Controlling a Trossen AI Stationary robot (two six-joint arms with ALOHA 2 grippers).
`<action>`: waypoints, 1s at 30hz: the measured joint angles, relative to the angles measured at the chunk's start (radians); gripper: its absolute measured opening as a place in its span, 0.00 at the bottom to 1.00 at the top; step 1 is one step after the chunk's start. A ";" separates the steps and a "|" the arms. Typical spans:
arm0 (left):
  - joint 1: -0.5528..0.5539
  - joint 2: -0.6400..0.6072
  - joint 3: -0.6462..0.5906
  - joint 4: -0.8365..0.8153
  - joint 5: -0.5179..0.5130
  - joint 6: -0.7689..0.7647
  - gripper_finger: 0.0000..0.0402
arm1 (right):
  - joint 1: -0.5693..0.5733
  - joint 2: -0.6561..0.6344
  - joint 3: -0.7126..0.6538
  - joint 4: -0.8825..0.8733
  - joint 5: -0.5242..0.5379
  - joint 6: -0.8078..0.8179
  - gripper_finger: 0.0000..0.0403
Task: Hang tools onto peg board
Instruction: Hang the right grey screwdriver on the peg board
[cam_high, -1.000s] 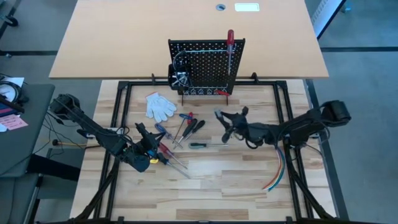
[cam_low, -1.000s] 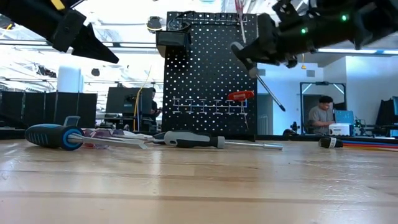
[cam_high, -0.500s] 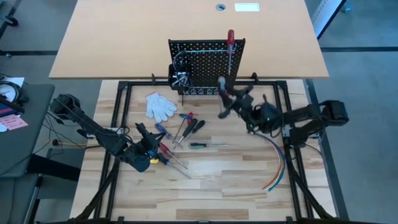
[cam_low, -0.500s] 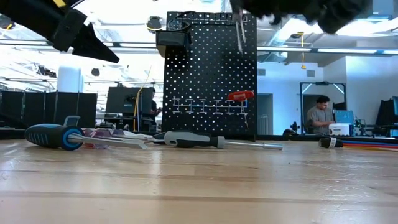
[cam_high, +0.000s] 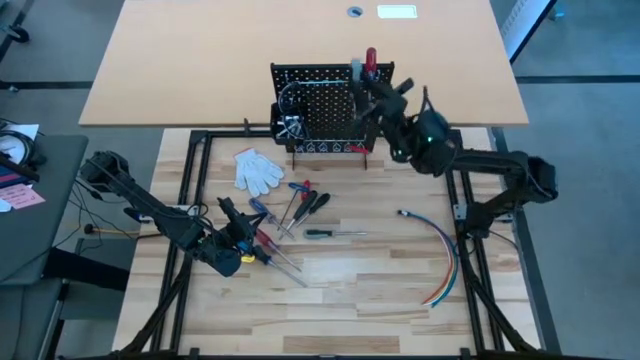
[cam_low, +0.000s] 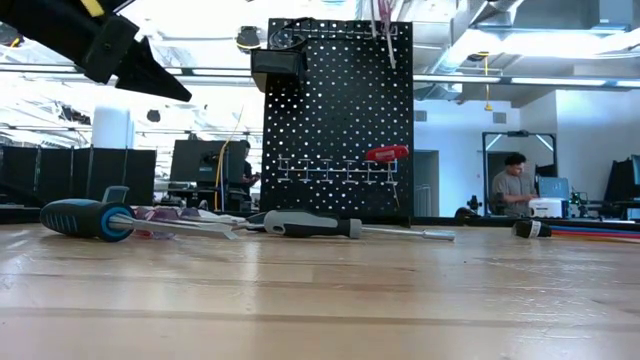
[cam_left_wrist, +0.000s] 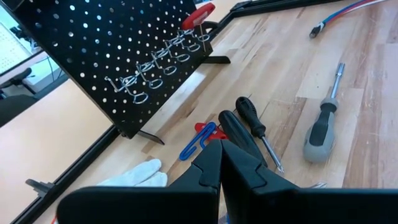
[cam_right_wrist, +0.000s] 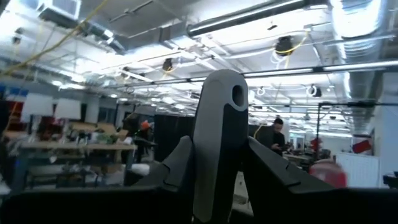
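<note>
Grey-handled screwdriver (cam_right_wrist: 219, 140) sits clamped in right gripper (cam_high: 362, 88) fingers above peg board (cam_high: 320, 105).

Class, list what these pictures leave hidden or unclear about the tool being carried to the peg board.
- High view: the right gripper covers its grey-handled tool, hiding the shaft.
- Right wrist view: only the handle shows; the peg board is out of frame.
- Low view: the top edge cuts off gripper and tool.

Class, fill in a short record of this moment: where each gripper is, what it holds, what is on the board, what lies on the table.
right gripper: at the peg board top, holding a grey-handled screwdriver
left gripper: shut, empty, over the loose tools
on board: red-handled screwdriver
on table: white gloves, wire bundle
</note>
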 joint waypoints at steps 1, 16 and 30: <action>0.000 0.000 0.000 0.000 0.000 0.000 0.00 | -0.011 0.000 0.003 0.001 0.000 0.016 0.28; 0.000 0.000 0.000 0.002 0.000 0.000 0.00 | -0.152 0.057 0.006 0.065 -0.085 0.161 0.28; 0.000 0.000 0.000 0.000 0.000 0.000 0.00 | -0.152 0.132 0.049 0.082 -0.088 0.115 0.39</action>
